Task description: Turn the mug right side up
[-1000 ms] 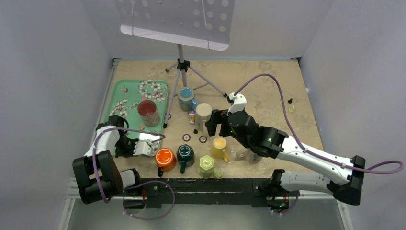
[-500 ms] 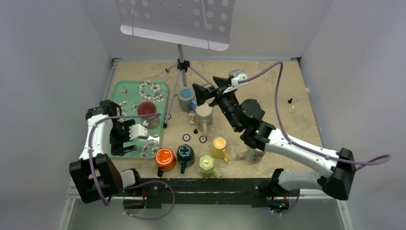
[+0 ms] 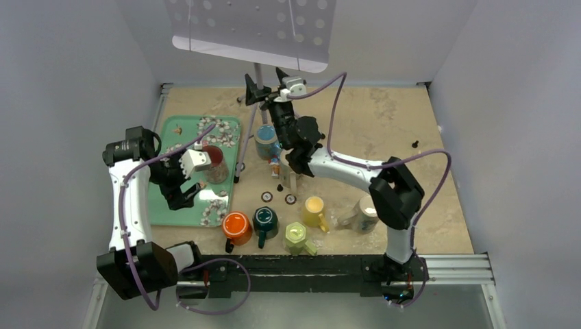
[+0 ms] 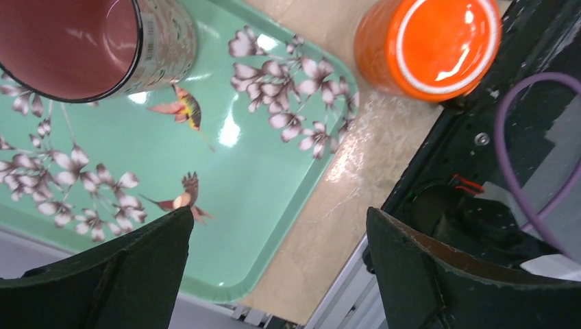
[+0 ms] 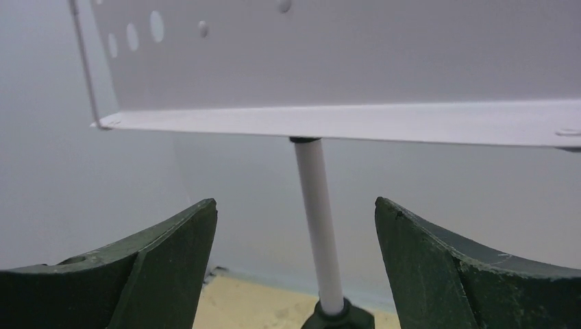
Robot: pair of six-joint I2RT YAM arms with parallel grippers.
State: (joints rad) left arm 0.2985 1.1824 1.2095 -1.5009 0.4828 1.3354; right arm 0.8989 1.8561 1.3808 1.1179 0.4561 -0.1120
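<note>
Left claw [image 4: 279,219]: spread wide, holding nothing, hanging above the near right corner of the mint-green flower-and-bird printed tray [image 4: 260,226]. A dark red cup with a patterned side [image 4: 68,41] stands on the tray. A glossy orange mug [image 4: 428,44] sits upside down on the sandy marbled surface [image 3: 384,130], just off the tray's corner.

Right claw [image 5: 294,202]: also spread wide and empty. It is raised at the far side, pointing at the white pole of the perforated grey music stand [image 5: 315,205].

Tan cylindrical mug [image 3: 290,180]: mid-surface, mouth down as far as can be told. It is largely hidden under the right arm, and neither claw touches it.

Near row, all mouths down: a dark green mug [image 3: 265,219], a yellow mug [image 3: 314,209] and a yellow-green faceted mug [image 3: 296,236]. A blue mug [image 3: 266,140] stands behind the tan one, near the stand's legs.
</note>
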